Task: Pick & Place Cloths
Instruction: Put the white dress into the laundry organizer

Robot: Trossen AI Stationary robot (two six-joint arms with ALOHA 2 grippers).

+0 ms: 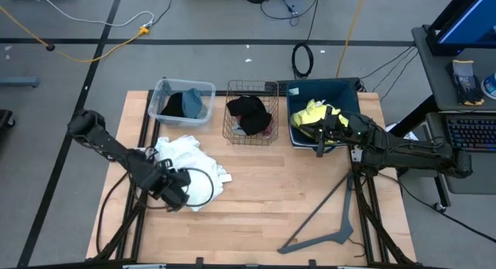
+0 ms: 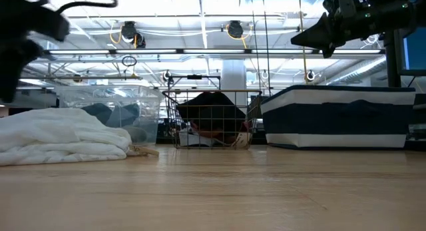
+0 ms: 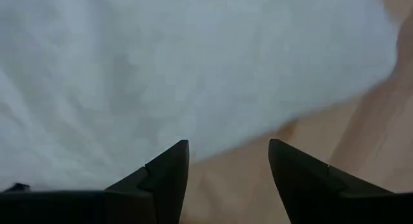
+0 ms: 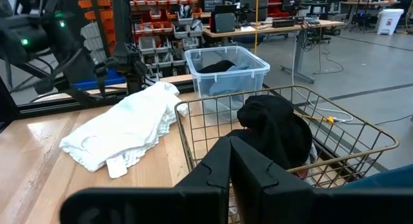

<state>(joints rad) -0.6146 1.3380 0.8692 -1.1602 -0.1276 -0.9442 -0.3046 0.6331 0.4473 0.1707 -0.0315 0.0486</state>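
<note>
High view: white cloth (image 1: 184,162) lies heaped on the table (image 1: 263,215), in front of the clear tub (image 1: 183,101) and well to the left of the wire basket (image 1: 252,114).
Left gripper (image 1: 175,188): at the near edge of the white cloth, fingers apart, holding nothing.
Right gripper (image 1: 320,147): closed and empty, at the front of the blue bin (image 1: 322,110), right of the wire basket; a yellow cloth (image 1: 316,114) lies in that bin.
Sorted so far: black cloth (image 1: 249,112) in the wire basket; dark and blue-grey cloths (image 1: 186,104) in the clear tub.
Step advice: probably best to push the open fingers deep into a thick fold before closing, so several layers come up together.
Left wrist view: shows the left fingertip over the cloth and the right one over bare wood at the cloth's hem, hard to tell from above.
Right wrist view: shows a white tag (image 4: 117,166) at the cloth's edge.
</note>
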